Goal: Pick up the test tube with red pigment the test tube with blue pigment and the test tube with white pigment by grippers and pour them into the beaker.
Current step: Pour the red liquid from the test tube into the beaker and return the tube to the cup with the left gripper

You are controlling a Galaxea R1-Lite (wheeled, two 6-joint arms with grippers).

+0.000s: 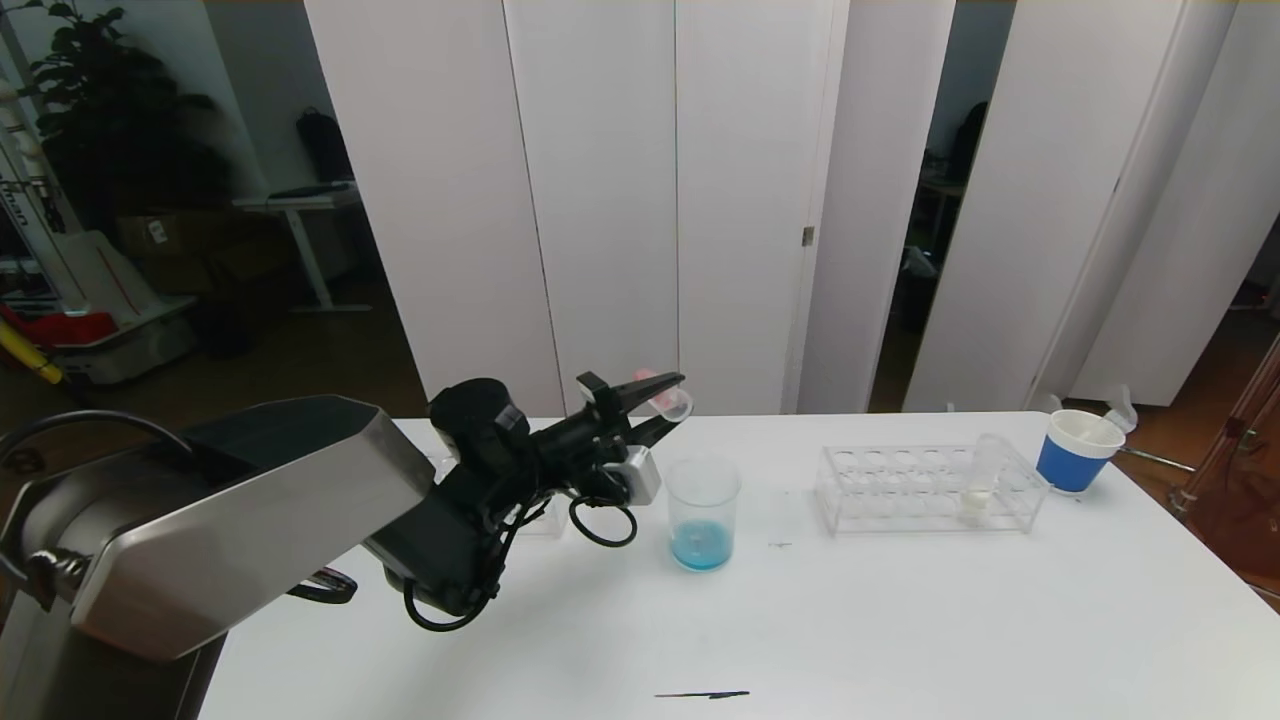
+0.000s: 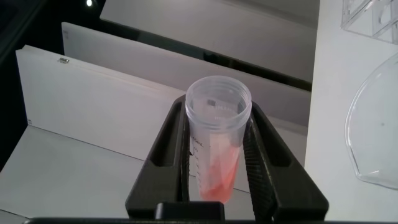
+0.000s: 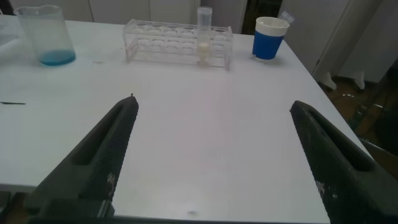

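Head view gave me the white table (image 1: 900, 620) across the lower frame, my left gripper (image 1: 668, 402) left of centre clamped on the test tube with red pigment (image 1: 672, 399), tilted above and just left of the beaker (image 1: 703, 513), which held blue liquid. Right of centre stood the clear rack (image 1: 880, 490) with the test tube with white pigment (image 1: 978, 480) upright in it, a blue cup (image 1: 1075, 450) beyond. My right gripper (image 3: 211, 155) hung wide apart over bare table.

Beaker (image 1: 703, 512) left of rack (image 1: 925, 489); cup (image 1: 1076, 450) right of rack.
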